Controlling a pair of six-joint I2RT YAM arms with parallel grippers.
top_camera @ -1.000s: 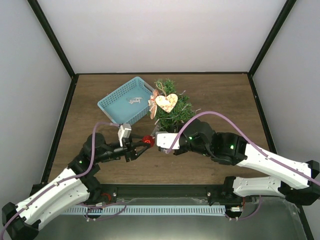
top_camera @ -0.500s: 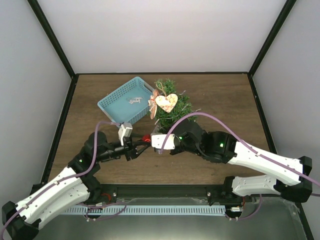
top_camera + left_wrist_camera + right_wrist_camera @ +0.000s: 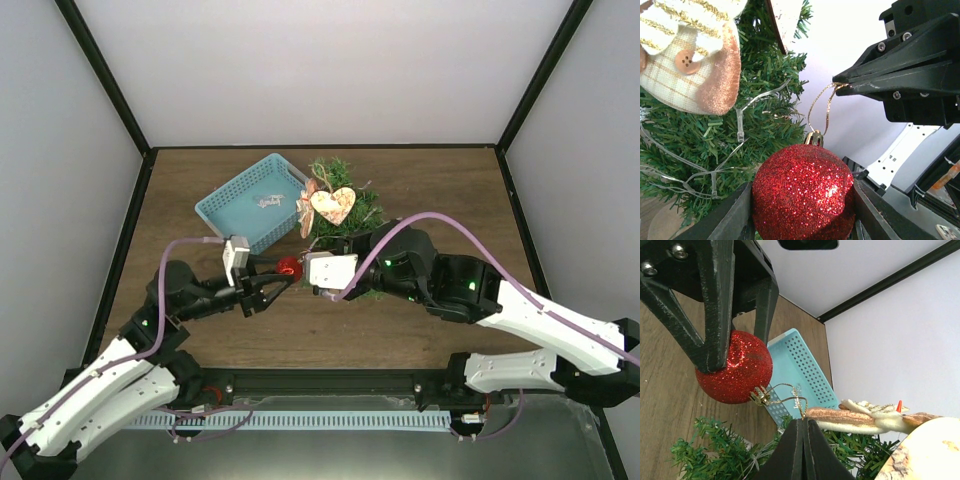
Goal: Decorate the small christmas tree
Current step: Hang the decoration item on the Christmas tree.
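Observation:
The small christmas tree point(image 3: 347, 218) stands at mid-table, and its green branches point(image 3: 760, 100) fill the left of the left wrist view. My left gripper point(image 3: 284, 273) is shut on a red glitter ball point(image 3: 290, 267), with a finger on each side of the ball point(image 3: 802, 192). From the ball's gold cap rises a thin gold loop point(image 3: 819, 107). My right gripper point(image 3: 803, 422) is shut on the top of that loop point(image 3: 787, 396), its tips point(image 3: 836, 83) just above the ball and close to the tree. The ball point(image 3: 735, 367) hangs above the table, in front of the tree.
A light-blue basket point(image 3: 232, 205) sits left of the tree with a small pale item point(image 3: 267, 200) inside. A wooden heart point(image 3: 333, 205) and a fabric figure point(image 3: 306, 208) hang on the tree. Black frame posts and white walls border the table.
The left gripper has lifted the ball and carried it slightly back toward the tree. The right gripper followed, staying at the ball's loop, and its arm swung up and right.

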